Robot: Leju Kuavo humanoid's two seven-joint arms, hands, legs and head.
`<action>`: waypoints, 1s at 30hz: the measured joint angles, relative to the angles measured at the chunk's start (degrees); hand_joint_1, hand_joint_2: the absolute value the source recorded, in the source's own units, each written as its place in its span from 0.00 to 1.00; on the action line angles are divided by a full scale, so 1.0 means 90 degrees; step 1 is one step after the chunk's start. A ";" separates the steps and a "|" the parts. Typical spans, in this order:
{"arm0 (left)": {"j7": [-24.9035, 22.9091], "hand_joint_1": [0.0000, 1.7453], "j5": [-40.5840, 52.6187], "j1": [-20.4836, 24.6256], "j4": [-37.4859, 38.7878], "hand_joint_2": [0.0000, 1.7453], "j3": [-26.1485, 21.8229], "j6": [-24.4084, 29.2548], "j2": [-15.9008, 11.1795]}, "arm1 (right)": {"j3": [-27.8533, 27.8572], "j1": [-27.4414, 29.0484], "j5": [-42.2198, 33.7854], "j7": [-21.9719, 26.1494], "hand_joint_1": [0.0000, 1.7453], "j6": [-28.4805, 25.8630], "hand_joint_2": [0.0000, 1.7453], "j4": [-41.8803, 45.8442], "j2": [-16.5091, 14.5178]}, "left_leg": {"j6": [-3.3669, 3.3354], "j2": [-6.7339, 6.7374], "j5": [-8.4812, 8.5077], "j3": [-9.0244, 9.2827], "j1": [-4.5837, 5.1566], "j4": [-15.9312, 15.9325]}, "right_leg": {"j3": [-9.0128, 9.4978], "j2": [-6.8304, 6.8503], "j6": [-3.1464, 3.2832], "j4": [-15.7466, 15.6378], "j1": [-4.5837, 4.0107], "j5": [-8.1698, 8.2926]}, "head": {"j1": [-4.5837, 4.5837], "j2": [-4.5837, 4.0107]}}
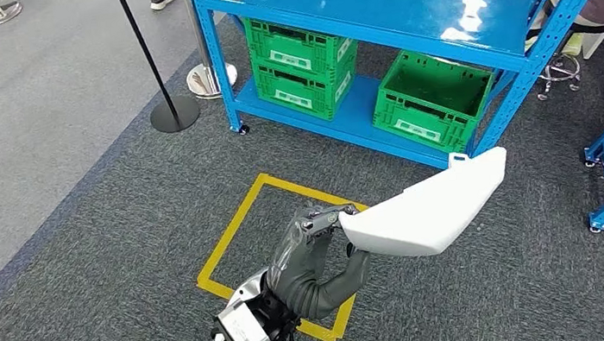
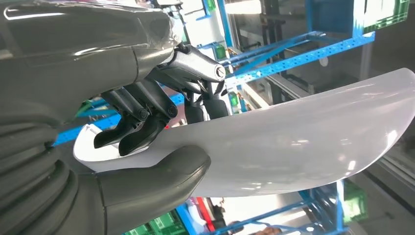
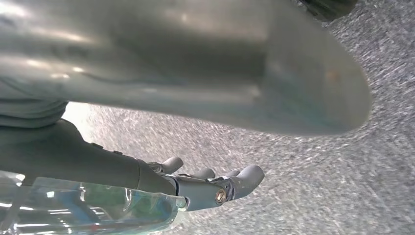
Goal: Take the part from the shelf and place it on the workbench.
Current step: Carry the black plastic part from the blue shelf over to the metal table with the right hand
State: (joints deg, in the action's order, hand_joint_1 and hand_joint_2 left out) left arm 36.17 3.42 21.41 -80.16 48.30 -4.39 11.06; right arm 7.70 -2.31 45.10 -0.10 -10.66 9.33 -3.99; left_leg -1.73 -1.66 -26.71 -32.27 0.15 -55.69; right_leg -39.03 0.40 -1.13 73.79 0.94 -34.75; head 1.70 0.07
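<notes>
White glossy part pinched at narrow end by left hand, long end cantilevered toward 2 o'clock, may slip or swing into blue shelf; right hand hanging empty, fingers loosely apart.

Grey carpet floor with a yellow tape square; 3 green crates fill the blue rack at upper right.

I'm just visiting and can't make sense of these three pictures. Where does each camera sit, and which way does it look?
Head view: high on the body, looking down at the carpet and blue shelf; shows the left hand holding the white part.
Left wrist view: behind the left hand, looking along the white part.
Right wrist view: behind the right hand, facing carpet.
Head and left wrist share hand and part.
</notes>
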 joint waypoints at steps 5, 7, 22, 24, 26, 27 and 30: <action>-0.0001 1.00 -0.0028 0.0013 0.0014 1.00 -0.0001 0.0020 0.0015 | -0.0005 0.0000 0.0017 -0.0004 0.00 0.0002 0.00 -0.0001 0.0010 | 0.0054 -0.0331 0.0044 -0.0068 0.0048 -0.0068 | 0.0907 -0.0469 0.0204 -0.1749 -0.0030 0.0700 | 0.0006 0.0000; 0.0000 1.00 -0.0036 0.0017 0.0018 1.00 -0.0001 0.0022 0.0014 | -0.0007 -0.0003 0.0025 -0.0008 0.00 0.0002 0.00 -0.0001 0.0007 | 0.0138 -0.0451 0.0096 -0.0133 0.0031 -0.0071 | 0.0933 -0.0428 0.0198 -0.1822 -0.0039 0.0698 | 0.0018 0.0000; -0.0062 1.00 -0.0049 0.0076 0.0059 1.00 0.0013 0.0018 0.0032 | -0.0008 -0.0019 0.0072 -0.0075 0.00 -0.0007 0.00 0.0007 -0.0042 | 0.0210 0.0507 -0.0054 0.0082 0.0031 -0.0014 | 0.0894 0.0659 0.0103 -0.1857 -0.0047 0.0800 | -0.0021 0.0000; -0.0072 1.00 -0.0050 0.0075 0.0059 1.00 0.0012 0.0005 0.0044 | -0.0007 -0.0026 0.0070 -0.0086 0.00 -0.0013 0.00 0.0013 -0.0048 | 0.0119 0.0383 0.0008 0.0058 0.0007 0.0025 | 0.0867 0.0606 0.0033 -0.1804 -0.0021 0.0735 | -0.0014 0.0000; -0.0078 1.00 -0.0050 0.0080 0.0060 1.00 0.0018 -0.0005 0.0076 | -0.0007 -0.0019 0.0067 -0.0089 0.00 -0.0018 0.00 0.0017 -0.0051 | 0.0033 0.0263 0.0074 0.0039 -0.0028 0.0063 | 0.0669 0.0292 -0.0013 -0.1335 -0.0003 0.0410 | 0.0016 0.0000; -0.0081 1.00 -0.0050 0.0082 0.0061 1.00 0.0022 -0.0007 0.0089 | -0.0007 -0.0010 0.0066 -0.0089 0.00 -0.0019 0.00 0.0017 -0.0050 | 0.0011 0.0201 0.0092 0.0017 -0.0026 0.0063 | 0.0506 0.0133 -0.0024 -0.0937 -0.0002 0.0191 | 0.0033 0.0000; -0.0095 1.00 -0.0049 0.0068 0.0082 1.00 0.0029 -0.0007 0.0098 | -0.0005 0.0029 0.0064 -0.0094 0.00 -0.0020 0.00 0.0017 -0.0043 | 0.0001 -0.0043 0.0136 -0.0040 -0.0020 0.0047 | 0.0113 -0.0002 -0.0037 -0.0001 -0.0001 -0.0116 | 0.0051 0.0000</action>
State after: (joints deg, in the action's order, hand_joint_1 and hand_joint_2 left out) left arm 35.32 2.97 22.02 -79.42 48.56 -4.46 11.94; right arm 7.65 -2.05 45.68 -0.95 -10.84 9.49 -4.38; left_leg -1.72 -2.05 -25.49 -32.63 -0.03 -55.27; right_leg -38.01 0.38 -1.46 73.78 0.93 -35.80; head 2.16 0.07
